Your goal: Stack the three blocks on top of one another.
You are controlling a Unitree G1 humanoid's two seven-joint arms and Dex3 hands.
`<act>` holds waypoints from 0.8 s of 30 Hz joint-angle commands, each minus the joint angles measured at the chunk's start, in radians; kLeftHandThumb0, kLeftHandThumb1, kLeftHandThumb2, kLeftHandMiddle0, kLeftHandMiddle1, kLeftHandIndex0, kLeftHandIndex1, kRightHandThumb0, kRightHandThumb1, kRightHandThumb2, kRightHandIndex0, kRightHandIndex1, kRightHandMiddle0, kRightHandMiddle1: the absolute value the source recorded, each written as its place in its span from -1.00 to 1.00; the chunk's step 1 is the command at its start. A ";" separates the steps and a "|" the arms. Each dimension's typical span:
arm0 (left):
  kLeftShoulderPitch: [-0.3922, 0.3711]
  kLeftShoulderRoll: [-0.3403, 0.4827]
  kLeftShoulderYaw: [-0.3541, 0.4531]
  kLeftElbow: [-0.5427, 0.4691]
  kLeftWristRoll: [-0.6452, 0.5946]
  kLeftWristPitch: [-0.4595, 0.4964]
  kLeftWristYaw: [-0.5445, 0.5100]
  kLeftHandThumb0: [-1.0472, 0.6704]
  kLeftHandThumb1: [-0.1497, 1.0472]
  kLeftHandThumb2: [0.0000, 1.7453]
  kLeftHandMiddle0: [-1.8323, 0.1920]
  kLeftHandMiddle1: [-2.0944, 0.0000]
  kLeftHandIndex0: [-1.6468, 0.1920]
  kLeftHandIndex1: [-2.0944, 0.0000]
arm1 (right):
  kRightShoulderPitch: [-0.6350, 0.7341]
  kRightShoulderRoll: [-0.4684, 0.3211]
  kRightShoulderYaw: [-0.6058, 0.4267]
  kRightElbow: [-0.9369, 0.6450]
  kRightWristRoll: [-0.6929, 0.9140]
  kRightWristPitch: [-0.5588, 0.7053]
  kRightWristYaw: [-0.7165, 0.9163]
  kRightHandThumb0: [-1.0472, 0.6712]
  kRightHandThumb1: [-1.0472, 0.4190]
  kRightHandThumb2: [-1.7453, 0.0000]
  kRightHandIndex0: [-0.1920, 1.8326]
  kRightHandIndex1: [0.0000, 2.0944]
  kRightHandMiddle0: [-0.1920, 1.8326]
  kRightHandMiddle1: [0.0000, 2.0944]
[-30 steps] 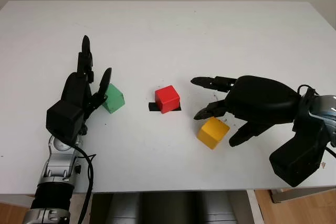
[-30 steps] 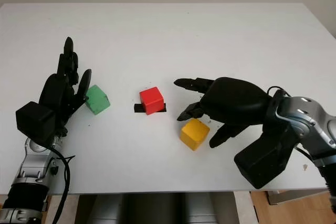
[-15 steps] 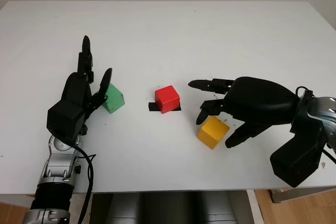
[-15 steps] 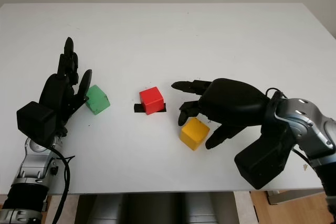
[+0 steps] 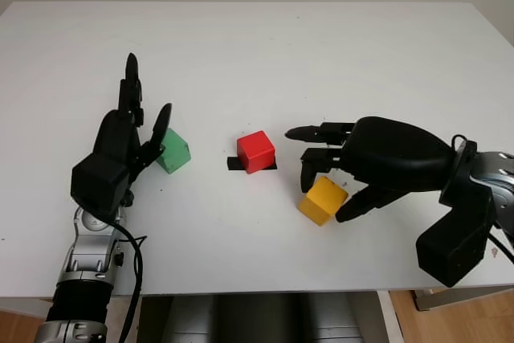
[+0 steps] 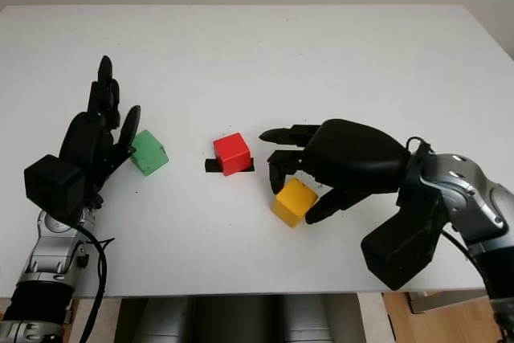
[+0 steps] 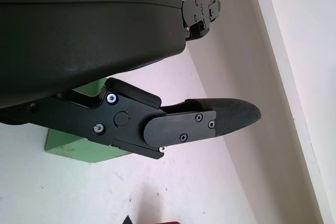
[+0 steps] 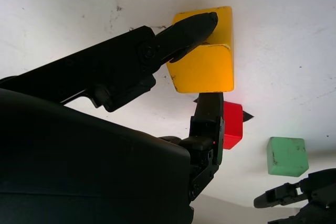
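Right hand (image 5: 341,178) closed around yellow block (image 5: 322,199), thumb on near side, one finger on far side; block tilted on white table (image 5: 257,46). Red block (image 5: 256,151) just beside, on black mark (image 5: 234,164). Left hand (image 5: 128,138) open, holding nothing, beside green block (image 5: 174,153).

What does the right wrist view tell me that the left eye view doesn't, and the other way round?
Right wrist view alone: close up, one finger of the right hand lies across one side of the yellow block, and another meets its opposite side. Left eye view alone: the whole white table and both forearms. Both: the yellow, red block and green block standing apart, unstacked, with the open left hand beside the green one.
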 commanded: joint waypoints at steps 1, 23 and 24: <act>0.016 -0.003 0.004 -0.012 0.001 -0.004 0.002 -0.62 1.00 -0.39 0.98 0.95 0.99 0.95 | -0.005 0.001 0.003 0.009 -0.012 -0.012 -0.010 -0.25 -0.81 0.95 -0.53 -0.91 -0.36 0.34; 0.002 0.006 -0.001 -0.006 0.040 0.000 0.015 -0.65 1.00 -0.39 0.98 0.95 0.98 0.95 | -0.243 0.024 -0.053 -0.053 0.333 0.390 0.290 -0.23 -0.76 0.95 -0.50 -0.93 -0.34 0.30; 0.001 0.006 -0.001 -0.007 0.038 0.003 0.013 -0.65 1.00 -0.39 0.98 0.95 0.98 0.95 | -0.267 0.030 -0.053 -0.043 0.345 0.409 0.302 -0.22 -0.76 0.95 -0.49 -0.92 -0.33 0.29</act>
